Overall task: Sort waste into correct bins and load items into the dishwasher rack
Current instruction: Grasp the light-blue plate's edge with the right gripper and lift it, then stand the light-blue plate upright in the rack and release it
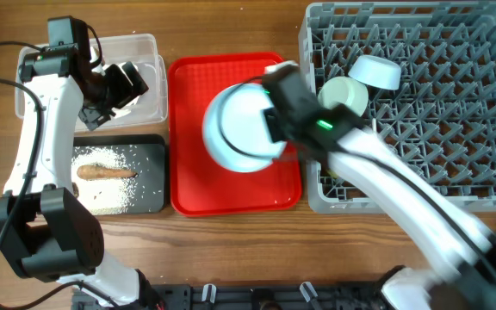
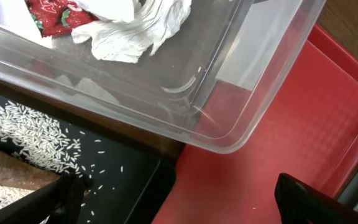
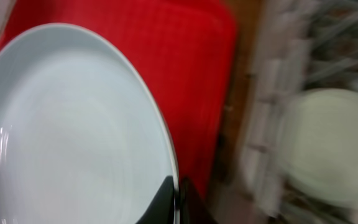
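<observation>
Overhead: right claw point(image 1: 275, 120) is clamped on the rim of the pale blue plate point(image 1: 238, 129), which sits over the red tray point(image 1: 188, 86), right of its centre. The plate is lifted, not resting on it. Right wrist view shows a thin edge pinch, one finger on each face of the rim, and the frame is blurred.

Left claw point(image 2: 179, 202) is spread wide and empty, hanging over the clear tub point(image 1: 149, 47) just left of the tray. The wrapper point(image 2: 51, 12) and tissue point(image 2: 129, 25) are in that tub. The black tray point(image 1: 151, 164), left of the red tray's lower half, holds the carrot stick point(image 1: 106, 172) and rice point(image 1: 119, 196).

The rack point(image 1: 455, 112) is just right of the tray. Two bowls point(image 1: 344, 93) sit in its corner nearest the tray.

Risks, as I judge them:
- An edge grip on a smooth plate may let it pivot or slip in a fast swing.
- The plate could clip the rack wall if carried too low.
- It could strike the bowls if dropped into that near corner.
- Entering the pegs tilted could jam it.
</observation>
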`<state>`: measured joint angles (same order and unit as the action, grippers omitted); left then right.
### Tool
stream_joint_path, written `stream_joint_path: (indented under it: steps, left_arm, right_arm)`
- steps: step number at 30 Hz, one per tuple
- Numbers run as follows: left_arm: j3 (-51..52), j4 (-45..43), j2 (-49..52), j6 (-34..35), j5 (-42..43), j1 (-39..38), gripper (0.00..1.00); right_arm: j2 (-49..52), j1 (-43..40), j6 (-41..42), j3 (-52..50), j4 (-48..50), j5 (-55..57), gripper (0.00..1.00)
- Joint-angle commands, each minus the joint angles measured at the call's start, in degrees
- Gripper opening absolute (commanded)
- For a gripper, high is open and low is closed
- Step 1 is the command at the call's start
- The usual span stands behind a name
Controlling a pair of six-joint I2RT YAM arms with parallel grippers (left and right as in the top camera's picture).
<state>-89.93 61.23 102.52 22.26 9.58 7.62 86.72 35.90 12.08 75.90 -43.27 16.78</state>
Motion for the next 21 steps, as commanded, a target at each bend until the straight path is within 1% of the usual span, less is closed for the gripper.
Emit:
stream_joint_path:
  steps: [1, 3, 6, 7, 9, 11, 14, 15, 18, 20, 21]
  left_arm:
    - [0.0, -0.1, -0.4, 0.7, -0.3, 0.2, 1.00]
    - [0.0, -0.1, -0.4, 0.7, -0.3, 0.2, 1.00]
    - [0.0, -0.1, -0.4, 0.7, -0.3, 0.2, 1.00]
    - [0.0, -0.1, -0.4, 0.7, -0.3, 0.2, 1.00]
    - [0.0, -0.1, -0.4, 0.7, -0.3, 0.2, 1.00]
    - [0.0, -0.1, -0.4, 0.7, -0.3, 0.2, 1.00]
    - [0.0, -0.1, -0.4, 0.7, -0.3, 0.2, 1.00]
    - [0.0, -0.1, -0.4, 0.7, -0.3, 0.2, 1.00]
    - [0.0, -0.1, -0.4, 0.7, -0.3, 0.2, 1.00]
    - [0.0, -0.1, -0.4, 0.7, -0.3, 0.2, 1.00]
    - [0.0, -0.1, -0.4, 0.7, -0.3, 0.2, 1.00]
  right_arm:
    - [-13.2, 0.0, -4.6, -0.2, -12.1, 23.8, 0.04]
    - [-18.1, 0.0, -8.9, -0.2, -18.7, 28.6, 0.04]
    - [-21.0, 0.0, -24.0, -0.2, -28.5, 28.8, 0.04]
    - [-20.9, 0.0, -27.4, -0.2, -31.0, 29.7, 0.04]
    - [-20.1, 0.0, -28.6, -0.2, -32.8, 35.6, 0.04]
    - [-19.3, -2.4, -29.4, -0.2, -33.0, 41.9, 0.05]
    - [-18.1, -10.2, -33.0, -0.2, -32.0, 42.3, 0.04]
    - [-17.5, -13.7, -34.5, -0.2, -30.6, 42.3, 0.04]
    - [-14.2, -23.3, -38.0, -0.2, -21.2, 41.7, 0.04]
    - [-10.8, -25.7, -40.6, -0.2, -18.3, 36.6, 0.04]
    - [-8.8, -26.2, -40.5, -0.2, -17.1, 36.5, 0.04]
